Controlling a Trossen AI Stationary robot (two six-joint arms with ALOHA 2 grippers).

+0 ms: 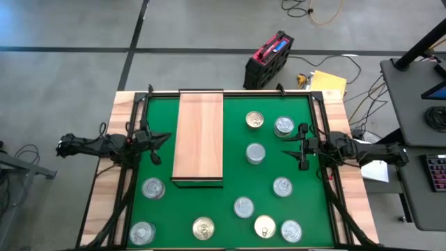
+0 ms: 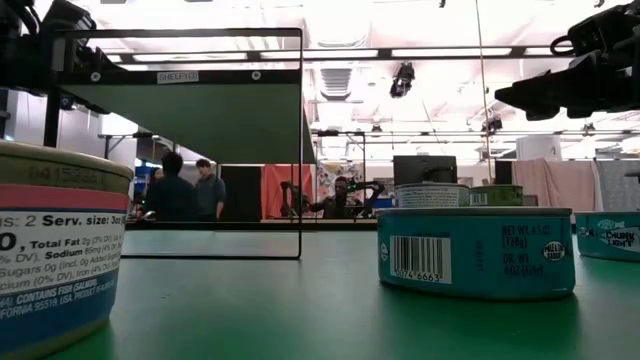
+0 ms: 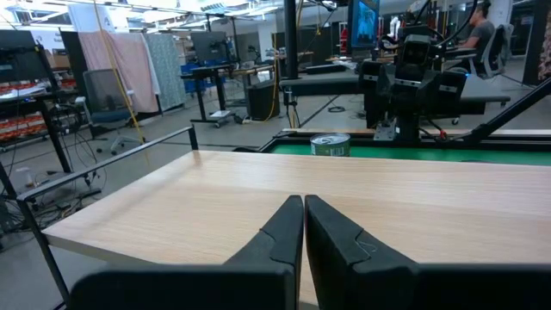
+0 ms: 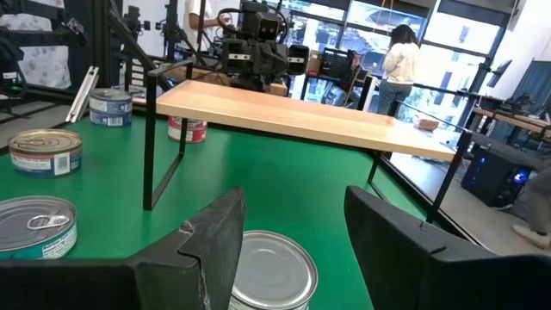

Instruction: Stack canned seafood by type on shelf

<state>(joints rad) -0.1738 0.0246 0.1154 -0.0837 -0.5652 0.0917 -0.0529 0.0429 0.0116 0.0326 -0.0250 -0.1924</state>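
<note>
right gripper (image 4: 288, 237): my jaws stand parted, holding nothing, low over the green table mat (image 1: 230, 202).
between my right jaws: a small round flat tin with a plain silver lid (image 4: 269, 269) sits just ahead, its rim in the gap, not yet touched.
beside my right jaws: two more tins, one silver-lidded with a teal label and one gold-lidded with a blue label (image 4: 36, 226), stand near, on the side away from the shelf legs.
left gripper (image 3: 304, 226): my jaws are pressed together, empty, hanging just above the light wooden shelf board (image 3: 258, 194).
past my left jaws: one tin (image 3: 331, 144) shows beyond the board's far edge.
farther out: the remaining tins lie scattered on the mat, a gold-lidded one (image 1: 203, 227) among them; none on the board.
handling, my guess: stiff metal, dense for its size, smooth side wall likely slippery.
hold, my guess: squeeze across the side wall below the lid rim, keep it level.
</note>
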